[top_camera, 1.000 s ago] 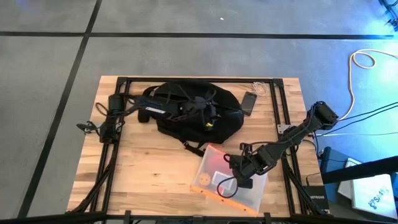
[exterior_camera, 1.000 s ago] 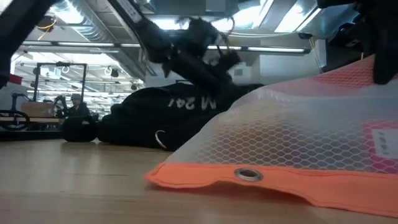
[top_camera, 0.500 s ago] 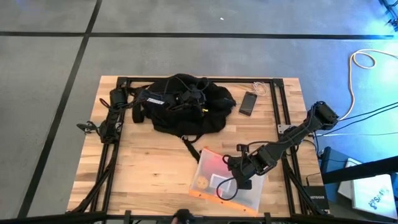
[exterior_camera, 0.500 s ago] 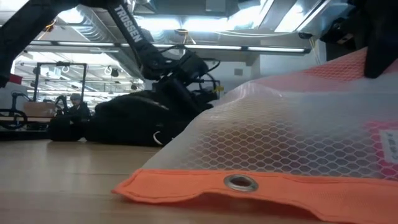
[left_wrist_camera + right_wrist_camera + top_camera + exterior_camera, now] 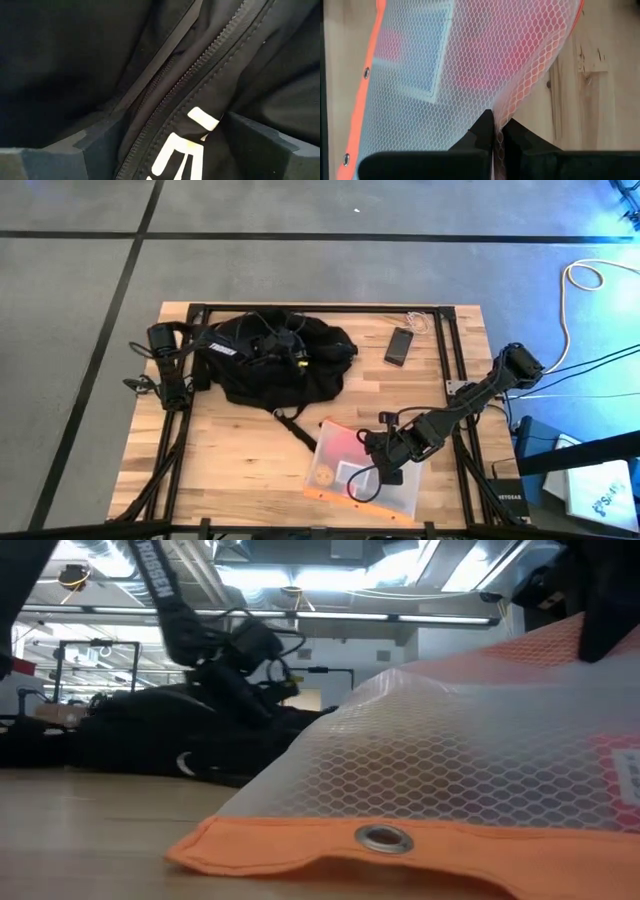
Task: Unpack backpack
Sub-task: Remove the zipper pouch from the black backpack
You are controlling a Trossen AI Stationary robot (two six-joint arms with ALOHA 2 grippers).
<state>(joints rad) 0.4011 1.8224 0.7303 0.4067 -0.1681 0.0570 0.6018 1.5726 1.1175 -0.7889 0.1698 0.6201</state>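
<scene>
High view: backpack (image 5: pixel 275 365) at far left of table (image 5: pixel 240 460); left pincer (image 5: pixel 285 352) on top of backpack; right pincer (image 5: pixel 385 470) on mesh pouch (image 5: pixel 365 475), near side of backpack; phone (image 5: pixel 399 346) beside backpack.
Low view: pouch (image 5: pixel 470 770) up front, backpack (image 5: pixel 170 745) behind.
Left wrist: fingers (image 5: pixel 100 145) clamp backpack fabric (image 5: pixel 190 125).
Right wrist: fingers (image 5: pixel 482 127) pinch pouch mesh (image 5: pixel 470 65).

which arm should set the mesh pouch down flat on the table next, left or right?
Right. The right gripper is already pinched shut on the mesh pouch over the table. The left gripper is clamped on the backpack across the table.
</scene>
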